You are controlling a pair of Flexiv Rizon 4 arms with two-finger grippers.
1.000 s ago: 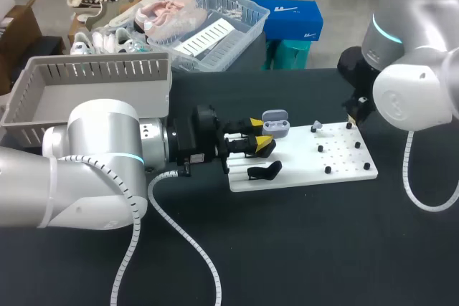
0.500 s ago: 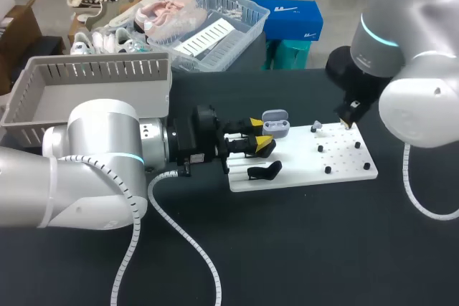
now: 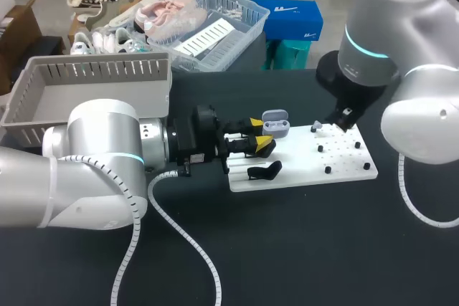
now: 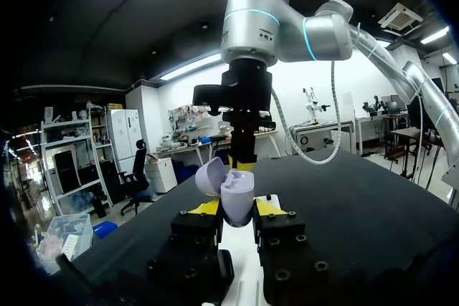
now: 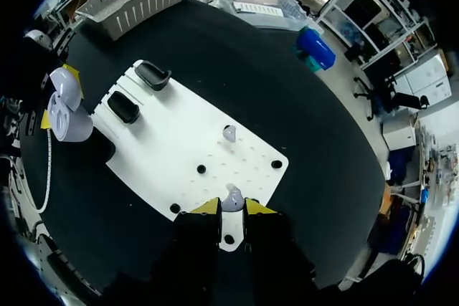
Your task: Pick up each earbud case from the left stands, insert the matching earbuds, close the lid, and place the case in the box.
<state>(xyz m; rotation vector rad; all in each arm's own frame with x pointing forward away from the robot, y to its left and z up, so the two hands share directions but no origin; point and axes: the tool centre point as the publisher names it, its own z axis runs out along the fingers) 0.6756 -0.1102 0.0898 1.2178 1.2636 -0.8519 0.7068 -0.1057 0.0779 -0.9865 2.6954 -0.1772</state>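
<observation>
The left gripper (image 4: 237, 208) comes in from the left, and its fingers (image 4: 206, 208) are closed on the earbud case (image 4: 237, 198), one yellow tip pressed to each side. The case is a smooth, rounded lavender-grey shell. Its domed lid (image 4: 209, 175) is swung open and leans to one side. The case is held at the far left end of a flat white board (image 3: 301, 166), just beside the stands (image 5: 152, 74). These are two low black cradles with curved, glossy tops, set side by side on the board's left end.

The right part of the board carries a grid of small holes and a few short black pegs (image 5: 201, 169). The right gripper (image 5: 232, 210) hangs over the board's far right corner, its fingertips closed on a small pale earbud (image 5: 231, 197) with a rounded head. The gripper has hold of it. A second earbud (image 5: 229, 132) of the same shape stands farther in on the board, apart from the first.

The board lies on a matte black tabletop (image 3: 323, 249). The box (image 3: 100, 69) is a grey plastic bin with slotted walls, and it sits at the far left of the tabletop, well apart from the board.
</observation>
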